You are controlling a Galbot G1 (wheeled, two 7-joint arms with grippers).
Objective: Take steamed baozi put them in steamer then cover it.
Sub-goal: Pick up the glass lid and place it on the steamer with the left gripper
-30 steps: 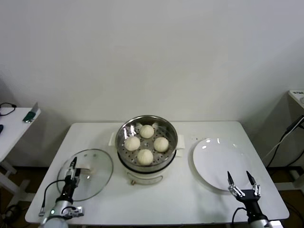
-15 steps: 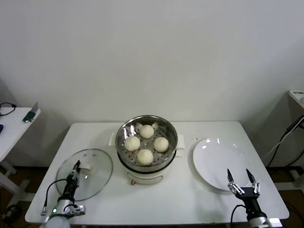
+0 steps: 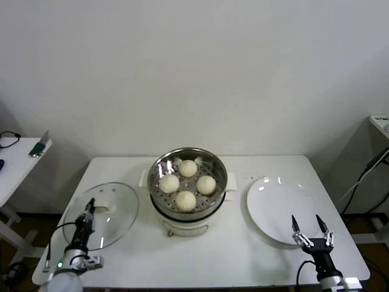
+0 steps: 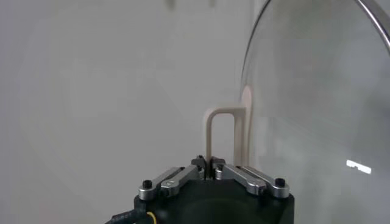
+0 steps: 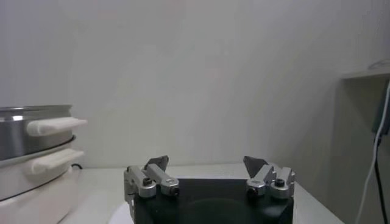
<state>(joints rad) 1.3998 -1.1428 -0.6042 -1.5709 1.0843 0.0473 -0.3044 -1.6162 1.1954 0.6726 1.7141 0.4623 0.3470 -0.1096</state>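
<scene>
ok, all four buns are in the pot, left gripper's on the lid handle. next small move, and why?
Probably carry the glass lid rightward over the steamer and lower it. The left gripper is shut on the lid's handle, the lid looks tilted up off the table, all four baozi sit on the tray, and the pot is uncovered. The right gripper waits open by the plate.

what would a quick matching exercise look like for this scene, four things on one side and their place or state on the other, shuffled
Things:
1. steamed baozi
2. glass lid
3. white plate
4. right gripper

Places or states:
A. bare, on the table right of the steamer
B. open, at the near edge of the plate
C. four together on the perforated tray in the steamer
D. left of the steamer, its handle gripped by the left gripper

Pairs: 1-C, 2-D, 3-A, 4-B
</scene>
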